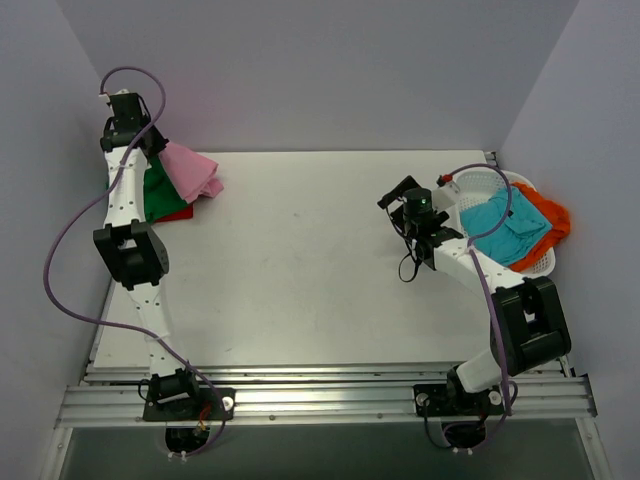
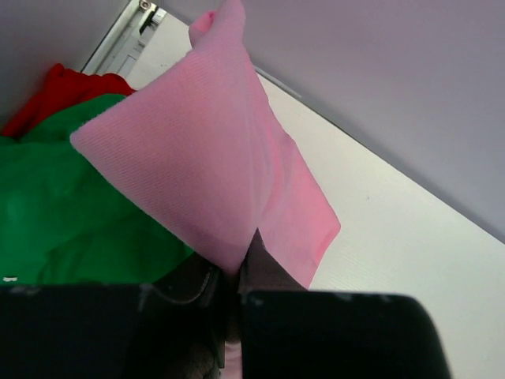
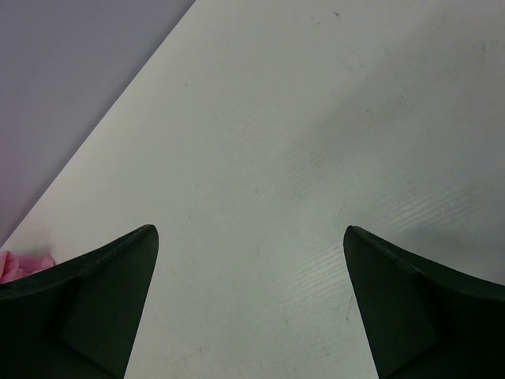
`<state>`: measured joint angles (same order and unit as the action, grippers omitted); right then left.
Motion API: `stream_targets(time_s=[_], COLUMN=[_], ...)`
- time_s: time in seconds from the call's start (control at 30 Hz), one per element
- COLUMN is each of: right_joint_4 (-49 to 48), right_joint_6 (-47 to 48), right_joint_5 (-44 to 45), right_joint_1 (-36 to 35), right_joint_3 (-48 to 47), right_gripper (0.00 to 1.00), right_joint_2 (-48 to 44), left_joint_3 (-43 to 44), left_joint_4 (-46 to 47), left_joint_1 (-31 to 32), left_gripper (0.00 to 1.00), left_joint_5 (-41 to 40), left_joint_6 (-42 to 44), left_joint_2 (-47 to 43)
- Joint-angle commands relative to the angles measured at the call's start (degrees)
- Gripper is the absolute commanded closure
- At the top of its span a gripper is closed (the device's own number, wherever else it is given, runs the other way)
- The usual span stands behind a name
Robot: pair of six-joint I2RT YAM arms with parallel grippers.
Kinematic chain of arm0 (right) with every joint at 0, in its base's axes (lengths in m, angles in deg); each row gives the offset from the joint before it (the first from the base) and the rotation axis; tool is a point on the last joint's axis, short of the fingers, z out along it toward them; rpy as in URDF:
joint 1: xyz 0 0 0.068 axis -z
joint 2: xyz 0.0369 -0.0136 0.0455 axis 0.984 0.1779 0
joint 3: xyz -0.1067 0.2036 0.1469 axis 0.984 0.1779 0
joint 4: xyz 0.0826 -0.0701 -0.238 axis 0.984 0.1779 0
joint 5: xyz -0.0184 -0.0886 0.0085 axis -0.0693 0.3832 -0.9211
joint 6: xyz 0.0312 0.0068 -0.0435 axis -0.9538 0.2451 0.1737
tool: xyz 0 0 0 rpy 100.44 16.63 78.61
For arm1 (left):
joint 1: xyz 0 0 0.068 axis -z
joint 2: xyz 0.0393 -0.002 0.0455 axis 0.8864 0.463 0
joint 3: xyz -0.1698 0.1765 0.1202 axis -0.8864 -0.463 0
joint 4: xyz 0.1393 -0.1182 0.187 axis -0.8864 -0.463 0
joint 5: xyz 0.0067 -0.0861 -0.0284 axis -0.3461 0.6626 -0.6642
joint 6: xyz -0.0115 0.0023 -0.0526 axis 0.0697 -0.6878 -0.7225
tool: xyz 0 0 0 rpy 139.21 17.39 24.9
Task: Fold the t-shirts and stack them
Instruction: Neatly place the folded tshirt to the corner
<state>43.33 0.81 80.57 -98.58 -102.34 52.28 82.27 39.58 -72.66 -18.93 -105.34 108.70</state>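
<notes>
My left gripper (image 2: 233, 272) is pinched tight on the ribbed pink shirt (image 2: 205, 158), a soft wedge fanning ahead of the jaws, with the crumpled green shirt (image 2: 71, 213) and red shirt (image 2: 67, 87) to their left on the table (image 2: 394, 237). My right gripper (image 3: 251, 230) hangs with dark fingers spread wide over that matte white, faintly grained top; behind those jaws the teal shirt (image 1: 500, 225) and orange shirt (image 1: 552, 215) lie heaped in a white mesh basket (image 1: 480, 182). Plain lilac-grey walls (image 1: 330, 70) close in three sides.
</notes>
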Motion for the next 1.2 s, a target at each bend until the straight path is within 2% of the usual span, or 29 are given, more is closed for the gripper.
stream_targets(time_s=[0.0,0.27,0.47,0.57,0.67,0.7,0.73,0.83,0.87,0.9,0.97,1.07,1.17], right_joint_4=[-1.5,-1.4,-1.1,-0.9,-1.1,-1.0,-0.9,-0.9,-0.9,-0.9,-0.9,-1.1,-1.2], right_joint_6=[0.0,0.3,0.9,1.0,1.0,1.0,1.1,1.2,1.3,1.4,1.5,1.5,1.4], right_joint_5=[0.6,1.2,1.7,2.2,2.3,2.2,2.2,2.2,2.1,2.2,2.4,2.5,2.5], right_joint_1=[-0.5,-1.6,-2.5,-2.8,-2.8,-2.8,-2.8,-2.8,-2.8,-2.8,-2.7,-2.7,-2.7], right_joint_3=[-2.5,-3.5,-4.7,-4.9,-4.9,-5.1,-5.2,-5.3,-5.3,-5.2,-5.1,-4.6,-4.5], right_gripper=[0.01,0.01,0.01,0.01,0.01,0.01,0.01,0.01,0.01,0.01,0.01,0.01,0.01], right_joint_2=[0.1,2.0,4.2,4.8,5.4,5.6,5.8,5.8,5.8,5.9,5.9,5.6,5.4], left_joint_3=[-0.3,-10.9,-20.3,-24.5,-25.0,-23.9,-23.1,-20.8,-20.6,-20.4,-19.8,-22.1,-26.7], left_joint_4=[3.5,7.9,9.3,11.2,10.6,9.8,7.4,4.8,4.7,4.9,5.1,6.7,7.9], left_joint_1=[-2.1,-5.6,-9.4,-11.5,-12.2,-12.3,-12.4,-13.2,-13.3,-13.4,-13.2,-12.5,-12.0], left_gripper=[0.98,0.98,0.98,0.97,0.94,0.91,0.68,0.35,0.16,0.09,0.04,0.03,0.04], left_joint_5=[-2.1,-6.6,-14.4,-14.7,-14.0,-14.5,-15.3,-13.9,-13.0,-12.1,-11.1,-14.6,-18.5], left_joint_6=[-0.6,-4.3,-10.9,-15.0,-17.0,-17.4,-18.3,-20.5,-20.9,-20.9,-21.1,-20.0,-19.6], left_joint_2=[-4.6,-8.3,-10.1,-10.1,-8.1,-6.5,-5.5,-2.2,-1.7,-1.1,-1.4,-6.4,-15.5])
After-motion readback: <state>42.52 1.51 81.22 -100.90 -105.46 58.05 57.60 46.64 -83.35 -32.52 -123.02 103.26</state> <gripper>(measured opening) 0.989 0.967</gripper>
